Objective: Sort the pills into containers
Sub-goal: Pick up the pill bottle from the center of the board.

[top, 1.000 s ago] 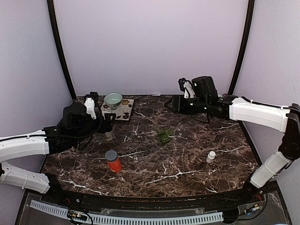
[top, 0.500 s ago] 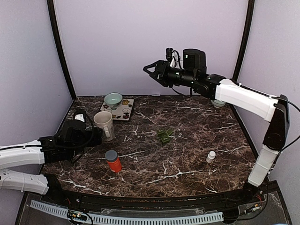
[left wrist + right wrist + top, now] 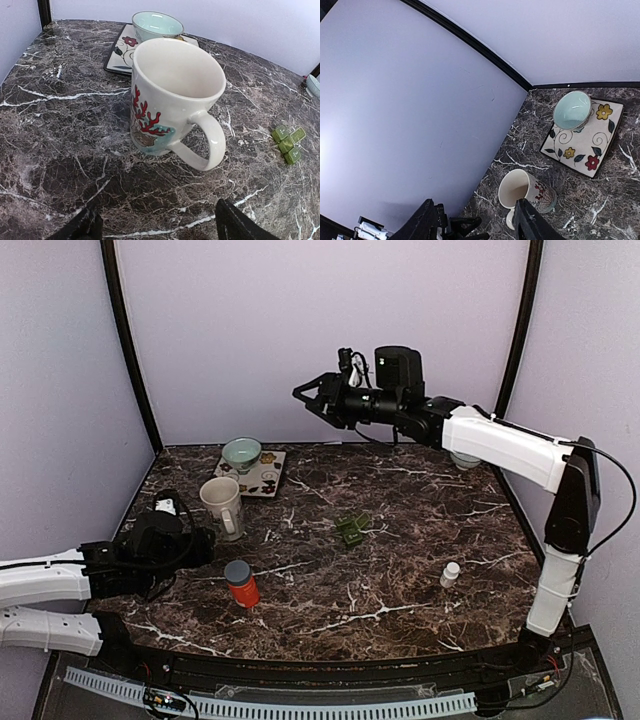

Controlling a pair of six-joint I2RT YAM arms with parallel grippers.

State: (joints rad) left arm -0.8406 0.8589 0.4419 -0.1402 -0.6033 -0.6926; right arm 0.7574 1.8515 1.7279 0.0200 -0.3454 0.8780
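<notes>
Starting at the left, we find the left claw (image 3: 159,227) low over the dark marbled tabletop (image 3: 60,150), its jaws spread wide and gripping nothing. Just ahead of it stands the cream ceramic mug with a red coral print (image 3: 175,95), upright, its handle turned back toward the claw and clear of both fingers. To that claw's right, nearer the arm bases, stands the orange pill bottle with a grey cap (image 3: 240,583). Beyond the mug, farther from the claw, the pale green bowl (image 3: 241,451) rests on the square floral plate (image 3: 268,478).

Next comes the right claw (image 3: 476,222), raised high above the far side of the tabletop, jaws parted and empty, looking down toward the bowl and mug. Well below it lies the small green pill organizer, which we take for a container for the pills, apart from every other container. Farther right stands the small white bottle (image 3: 451,573).

We judge that sorting has not begun: no pill is held. The next move calls for the right claw to descend toward the bowl and floral plate.
</notes>
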